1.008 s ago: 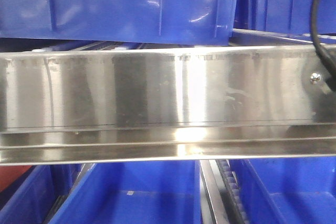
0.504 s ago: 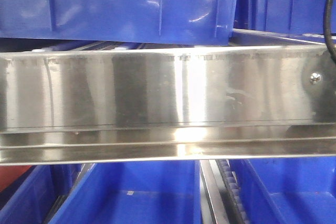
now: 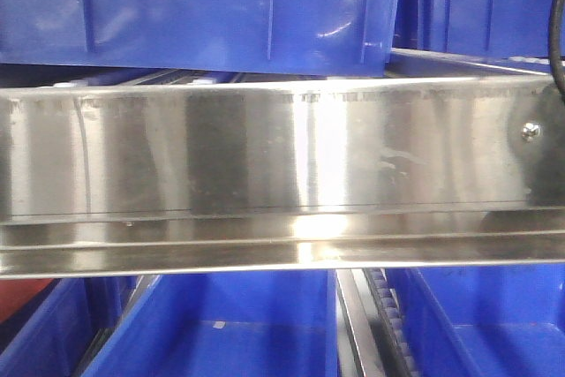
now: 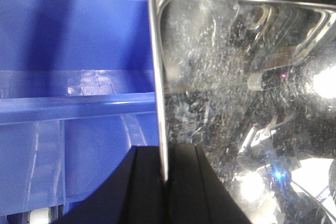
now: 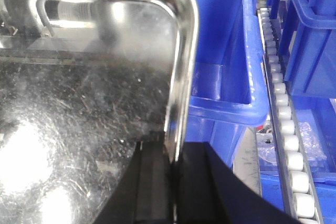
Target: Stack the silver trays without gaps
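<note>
1. The silver tray at the left claw (image 4: 236, 103) fills the right side of the left wrist view. Its scratched, mirror-bright inner face is toward the camera and a rounded corner lies at the far left.
2. The left claw (image 4: 167, 153) is closed on that tray. The out-turned left rim stands in the slit between the two black fingers (image 4: 144, 182), one on each side.
3. The silver tray at the right claw (image 5: 79, 103) fills the left side of the right wrist view, with its rounded corner at the far right.
4. The right claw (image 5: 173, 153) is clamped on this tray's right rim in the same manner, with a black finger on either side.
5. Whether both claws hold one and the same tray cannot be told, nor whether the tray rests on anything.
6. A blue bin (image 4: 79, 51) lies just left of the left-held rim. Another blue bin (image 5: 226, 51) lies just right of the right-held rim.
7. Right of that bin runs a roller track (image 5: 283, 114) of white rollers, near to far, with a further blue bin wall (image 5: 310, 24) beyond it.
8. In the front view a broad steel rail (image 3: 265, 147) spans the frame. It bears a screw (image 3: 531, 131) at the right, and a black cable (image 3: 556, 33) hangs just above the screw.
9. Upper blue bins (image 3: 194, 6) stand above the rail and lower blue bins (image 3: 221, 324) below it.
</note>
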Available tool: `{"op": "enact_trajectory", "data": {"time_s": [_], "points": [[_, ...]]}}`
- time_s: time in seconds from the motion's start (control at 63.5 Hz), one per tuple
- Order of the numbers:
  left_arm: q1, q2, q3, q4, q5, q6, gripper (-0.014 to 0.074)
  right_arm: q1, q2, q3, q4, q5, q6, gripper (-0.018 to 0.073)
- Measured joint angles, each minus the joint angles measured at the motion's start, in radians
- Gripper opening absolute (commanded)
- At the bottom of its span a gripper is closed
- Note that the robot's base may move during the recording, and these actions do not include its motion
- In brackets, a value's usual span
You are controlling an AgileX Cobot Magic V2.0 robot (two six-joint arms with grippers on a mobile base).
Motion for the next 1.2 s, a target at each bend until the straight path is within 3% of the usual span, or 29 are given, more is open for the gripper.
{"op": "enact_trajectory", "data": {"time_s": [1.197], "points": [[0.002,-0.002,0.0,0.01,0.0,0.0,-0.0019,-0.003,-0.002,0.0,-0.002,-0.045,-0.002,-0.0069]]}}
